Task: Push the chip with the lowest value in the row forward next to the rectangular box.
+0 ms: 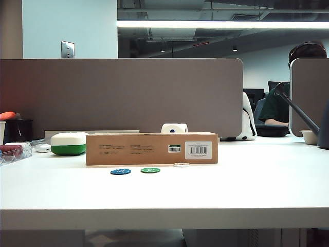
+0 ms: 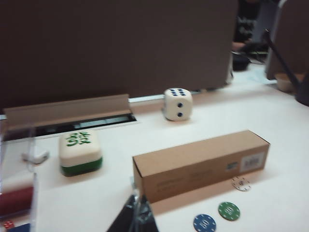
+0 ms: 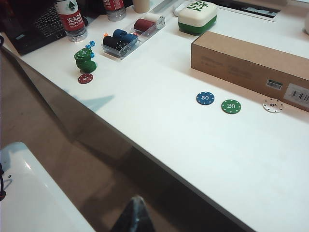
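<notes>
While the white table [image 1: 247, 190] carries everything in the scene, its largest load is the rectangular box [image 1: 151, 148], a long low brown cardboard carton lying lengthwise near the middle, with a barcode label and a smaller green-edged sticker on its near face toward the right end. Behind it, on the far side, sits a large white die [image 2: 177, 104] with dark pips. To the left of the box rests a white-and-green rounded case [image 1: 68, 143], green characters printed on its top. Farther left, at the table's edge, a clear tray [image 3: 126, 38] holds stacks of chips lying on their sides: red, white, dark blue and black ones can be made out. Just outside the tray stands a pile of green chips [image 3: 85, 61], with a single dark red chip [image 3: 85, 78] flat on the table beside it, and two bottles [image 3: 70, 18] stand beyond.

In front of the box lies the row [image 3: 231, 105] of three chips. The blue chip [image 3: 205, 98], marked 50, is on the left and the green chip [image 3: 231, 106], marked 20, in the middle, both a little nearer than the box. The chip [image 3: 273, 105], white and marked 5, lies on the right, farther back than the other two and just beside the box's near face, below the barcode label.

The left gripper [image 2: 136, 217] shows only dark fingertips near the box's left end; its jaws are shut on nothing. The right gripper [image 3: 135, 215] shows a dark tip off the table's near edge, its jaws likewise shut.
</notes>
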Robot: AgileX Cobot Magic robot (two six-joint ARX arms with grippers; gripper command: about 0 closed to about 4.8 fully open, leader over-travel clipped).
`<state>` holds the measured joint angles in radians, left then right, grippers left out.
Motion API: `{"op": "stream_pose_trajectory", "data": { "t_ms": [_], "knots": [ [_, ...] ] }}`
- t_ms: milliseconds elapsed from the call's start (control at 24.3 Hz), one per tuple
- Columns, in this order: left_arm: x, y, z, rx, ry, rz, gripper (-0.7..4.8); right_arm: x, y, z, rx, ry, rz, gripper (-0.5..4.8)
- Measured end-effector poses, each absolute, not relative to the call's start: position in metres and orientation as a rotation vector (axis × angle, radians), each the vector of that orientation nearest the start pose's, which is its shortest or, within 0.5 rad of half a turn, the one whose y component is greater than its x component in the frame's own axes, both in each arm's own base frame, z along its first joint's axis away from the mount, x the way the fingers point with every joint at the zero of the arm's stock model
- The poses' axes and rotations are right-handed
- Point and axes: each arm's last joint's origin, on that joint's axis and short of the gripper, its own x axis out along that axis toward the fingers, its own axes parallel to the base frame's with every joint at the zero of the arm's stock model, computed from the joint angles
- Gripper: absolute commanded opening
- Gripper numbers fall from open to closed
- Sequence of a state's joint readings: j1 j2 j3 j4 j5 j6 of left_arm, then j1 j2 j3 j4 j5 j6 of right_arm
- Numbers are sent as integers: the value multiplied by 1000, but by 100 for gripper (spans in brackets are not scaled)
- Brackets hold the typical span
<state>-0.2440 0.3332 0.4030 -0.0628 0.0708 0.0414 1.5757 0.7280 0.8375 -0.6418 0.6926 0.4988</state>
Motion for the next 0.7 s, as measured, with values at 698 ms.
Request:
{"op": "stream_pose_trajectory", "data": {
  "t_ms": [698],
  "knots": [
    [79, -14, 279, 139, -178, -192, -5, 18, 138, 320, -33, 433, 768, -6]
  ]
}}
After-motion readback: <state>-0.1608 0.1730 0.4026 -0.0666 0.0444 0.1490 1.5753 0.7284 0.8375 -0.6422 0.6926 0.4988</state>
